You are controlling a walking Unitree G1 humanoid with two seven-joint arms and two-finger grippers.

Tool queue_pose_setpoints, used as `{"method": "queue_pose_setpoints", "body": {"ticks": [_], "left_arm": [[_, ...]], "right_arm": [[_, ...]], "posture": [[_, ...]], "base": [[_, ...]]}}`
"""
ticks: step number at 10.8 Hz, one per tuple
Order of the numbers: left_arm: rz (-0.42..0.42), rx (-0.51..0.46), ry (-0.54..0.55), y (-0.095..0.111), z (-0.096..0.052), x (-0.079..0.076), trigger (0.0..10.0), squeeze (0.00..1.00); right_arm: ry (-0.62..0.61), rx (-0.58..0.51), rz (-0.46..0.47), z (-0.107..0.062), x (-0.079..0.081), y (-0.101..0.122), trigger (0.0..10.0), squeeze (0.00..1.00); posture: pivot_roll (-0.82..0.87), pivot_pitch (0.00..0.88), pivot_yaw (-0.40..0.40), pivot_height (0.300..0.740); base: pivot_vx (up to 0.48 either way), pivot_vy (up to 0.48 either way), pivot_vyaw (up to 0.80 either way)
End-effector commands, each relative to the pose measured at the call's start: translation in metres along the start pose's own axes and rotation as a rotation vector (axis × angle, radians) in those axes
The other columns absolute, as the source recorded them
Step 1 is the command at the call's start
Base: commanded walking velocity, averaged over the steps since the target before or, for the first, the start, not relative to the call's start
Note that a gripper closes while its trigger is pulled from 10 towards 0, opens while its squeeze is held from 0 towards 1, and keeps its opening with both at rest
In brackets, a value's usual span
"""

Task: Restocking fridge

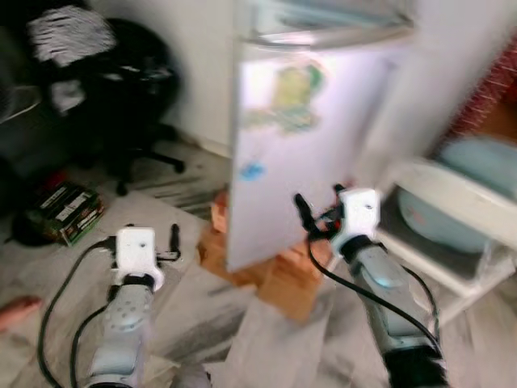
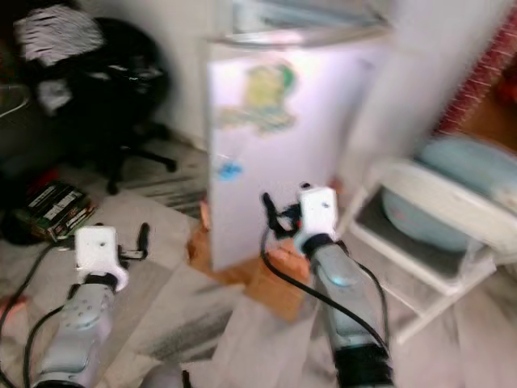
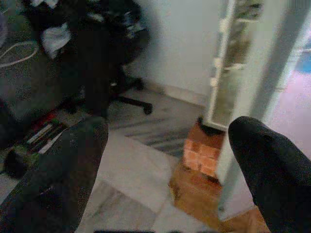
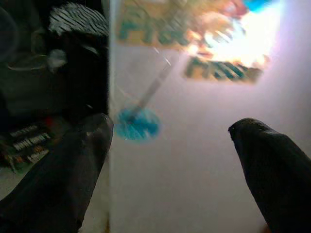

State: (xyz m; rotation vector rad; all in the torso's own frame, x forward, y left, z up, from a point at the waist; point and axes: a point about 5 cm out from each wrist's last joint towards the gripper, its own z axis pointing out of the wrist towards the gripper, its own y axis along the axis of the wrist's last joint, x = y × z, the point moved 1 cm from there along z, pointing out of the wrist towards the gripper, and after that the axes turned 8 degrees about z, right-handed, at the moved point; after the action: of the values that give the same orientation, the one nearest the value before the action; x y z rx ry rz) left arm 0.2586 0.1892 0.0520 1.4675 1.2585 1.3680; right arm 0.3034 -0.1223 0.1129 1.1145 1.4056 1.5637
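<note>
Fridge door [image 1: 283, 145] is seen mostly face-on, at a slant, ahead, swung partly open on brick supports [image 1: 275, 271]. Right gripper [image 1: 319, 212] is held near its face, fingers spread and empty; left gripper [image 1: 174, 242] is likewise spread, low. Door edge should be approached squarely.

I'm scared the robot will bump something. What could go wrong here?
The right end effector is open, close to the fridge door; it might knock the door instead of catching its edge. The fridge stands on bricks, so a hard push could wobble it. A white rack is beside the right arm.
</note>
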Motion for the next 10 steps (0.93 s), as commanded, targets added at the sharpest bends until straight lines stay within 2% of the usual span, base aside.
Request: {"method": "queue_pose_setpoints", "body": {"ticks": [1, 3, 5, 6, 8, 9, 10], "left_arm": [[-0.006, -0.009, -0.015, 0.004, 0.0, -0.003, 10.0, 0.0], [-0.009, 0.011, -0.013, 0.002, -0.001, -0.005, 10.0, 0.0], [-0.038, 0.012, -0.012, 0.004, -0.001, -0.006, 10.0, 0.0], [-0.02, -0.014, -0.011, 0.008, -0.001, -0.006, 10.0, 0.0], [-0.018, 0.025, -0.009, 0.003, -0.002, -0.008, 10.0, 0.0], [-0.019, 0.027, -0.009, 0.003, -0.002, -0.008, 10.0, 0.0], [-0.018, 0.028, -0.011, 0.003, -0.003, -0.008, 10.0, 0.0]], "right_arm": [[-0.014, 0.018, -0.006, -0.001, -0.005, -0.003, 10.0, 0.0], [-0.011, 0.022, -0.009, 0.011, -0.006, 0.0, 10.0, 0.0], [0.048, 0.008, -0.011, 0.027, 0.002, 0.008, 10.0, 0.0], [0.075, 0.005, -0.019, 0.035, 0.005, 0.011, 10.0, 0.0], [0.119, -0.018, -0.007, 0.046, 0.012, 0.016, 10.0, 0.0], [0.177, -0.014, 0.023, 0.05, 0.019, 0.017, 10.0, 0.0], [0.292, 0.002, 0.068, 0.055, 0.035, 0.018, 10.0, 0.0]], "posture": [[0.14, 0.0, -0.04, 0.74], [0.15, 0.0, -0.04, 0.74], [0.15, 0.0, -0.041, 0.74], [0.16, 0.0, -0.043, 0.74], [0.17, 0.0, -0.047, 0.74], [0.17, 0.0, -0.048, 0.74], [0.17, 0.0, -0.048, 0.74]], "base": [[0.39, 0.281, 0.0], [0.268, 0.386, 0.0], [0.293, 0.381, 0.0], [0.0, 0.0, 0.0], [0.0, 0.0, 0.0], [0.0, 0.0, 0.0], [0.0, 0.0, 0.0]]}}
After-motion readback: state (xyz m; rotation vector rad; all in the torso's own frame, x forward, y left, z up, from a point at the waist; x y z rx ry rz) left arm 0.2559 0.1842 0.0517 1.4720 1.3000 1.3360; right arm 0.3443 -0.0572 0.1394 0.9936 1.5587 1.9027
